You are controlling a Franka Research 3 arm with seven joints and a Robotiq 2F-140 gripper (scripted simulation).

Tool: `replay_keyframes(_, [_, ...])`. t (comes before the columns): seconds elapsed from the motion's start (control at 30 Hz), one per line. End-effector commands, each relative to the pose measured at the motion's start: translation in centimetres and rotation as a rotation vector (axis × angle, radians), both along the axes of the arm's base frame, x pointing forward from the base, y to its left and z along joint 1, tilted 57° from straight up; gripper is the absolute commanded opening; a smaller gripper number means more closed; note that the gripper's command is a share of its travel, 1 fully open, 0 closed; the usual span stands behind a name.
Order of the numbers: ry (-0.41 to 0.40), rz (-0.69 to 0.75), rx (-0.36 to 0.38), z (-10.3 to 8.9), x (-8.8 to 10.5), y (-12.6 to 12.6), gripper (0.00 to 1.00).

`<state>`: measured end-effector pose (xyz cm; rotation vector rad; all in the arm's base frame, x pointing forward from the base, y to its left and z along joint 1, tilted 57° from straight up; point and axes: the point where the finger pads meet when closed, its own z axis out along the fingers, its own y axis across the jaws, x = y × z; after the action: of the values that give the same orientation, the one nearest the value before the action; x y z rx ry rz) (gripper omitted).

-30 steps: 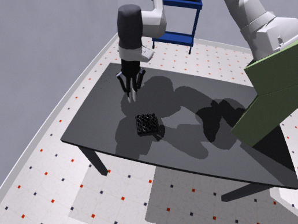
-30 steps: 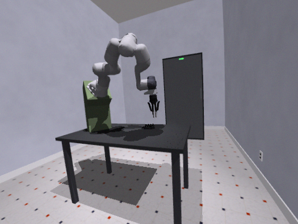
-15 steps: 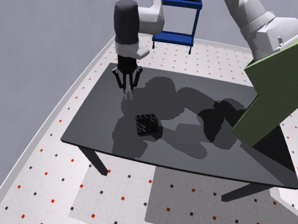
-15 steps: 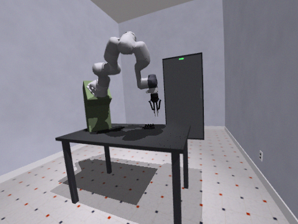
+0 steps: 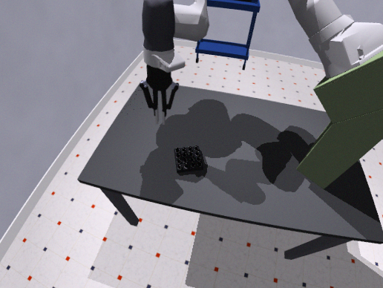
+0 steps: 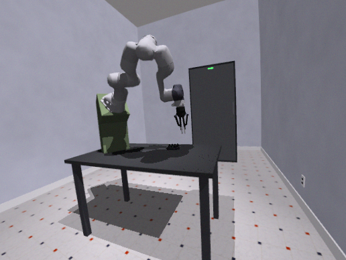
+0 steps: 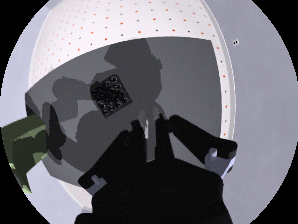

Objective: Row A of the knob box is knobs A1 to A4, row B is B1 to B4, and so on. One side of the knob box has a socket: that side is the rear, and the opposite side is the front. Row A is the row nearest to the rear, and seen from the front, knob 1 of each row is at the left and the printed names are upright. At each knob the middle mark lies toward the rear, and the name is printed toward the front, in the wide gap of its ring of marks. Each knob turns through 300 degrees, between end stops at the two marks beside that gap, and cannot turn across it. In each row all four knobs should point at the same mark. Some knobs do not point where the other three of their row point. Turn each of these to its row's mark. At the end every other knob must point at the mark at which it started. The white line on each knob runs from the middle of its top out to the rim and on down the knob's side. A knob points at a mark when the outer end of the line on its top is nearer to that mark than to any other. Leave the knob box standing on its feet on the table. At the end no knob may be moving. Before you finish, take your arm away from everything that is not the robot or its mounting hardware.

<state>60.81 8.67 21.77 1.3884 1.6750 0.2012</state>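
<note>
The black knob box (image 5: 189, 159) (image 6: 173, 147) (image 7: 111, 95) stands on its feet on the dark table (image 5: 111, 148) (image 6: 141, 162), with a grid of small black knobs on top. The knobs' white lines and the printed names are too small to read in any view. My gripper (image 5: 159, 119) (image 6: 182, 131) (image 7: 150, 114) hangs high above the table, well clear of the box and off to one side of it. Its fingers point down and stand close together with nothing between them.
A green pedestal (image 5: 345, 126) (image 6: 113, 128) carries the arm's base at one end of the table. A blue shelf cart (image 5: 230, 30) stands on the floor beyond the table. A dark door (image 6: 212, 110) is in the far wall.
</note>
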Motion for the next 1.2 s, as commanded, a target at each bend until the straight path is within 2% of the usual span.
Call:
replay_keyframes(0.0, [-0.073, -0.073, 0.117, 0.5, 0.1, 0.5, 0.12])
replay_keyframes(0.2, [-0.117, -0.121, 0.189, 1.3, 0.1, 0.8, 0.12])
replay_keyframes(0.27, [-0.117, -0.121, 0.189, 1.3, 0.1, 0.8, 0.12])
replay_keyframes(0.3, [-0.137, -0.142, 0.221, 1.7, 0.1, 0.9, 0.12])
replay_keyframes(0.77, [-0.237, -0.253, 0.389, 3.5, 0.2, 1.7, 0.12])
replay_keyframes(0.83, [-0.237, -0.253, 0.389, 3.5, 0.2, 1.7, 0.12])
replay_keyframes(0.87, [-0.256, -0.274, 0.421, 3.8, 0.3, 1.9, 0.12])
replay_keyframes(1.17, [-0.319, -0.344, 0.529, 4.9, 0.3, 2.4, 0.12])
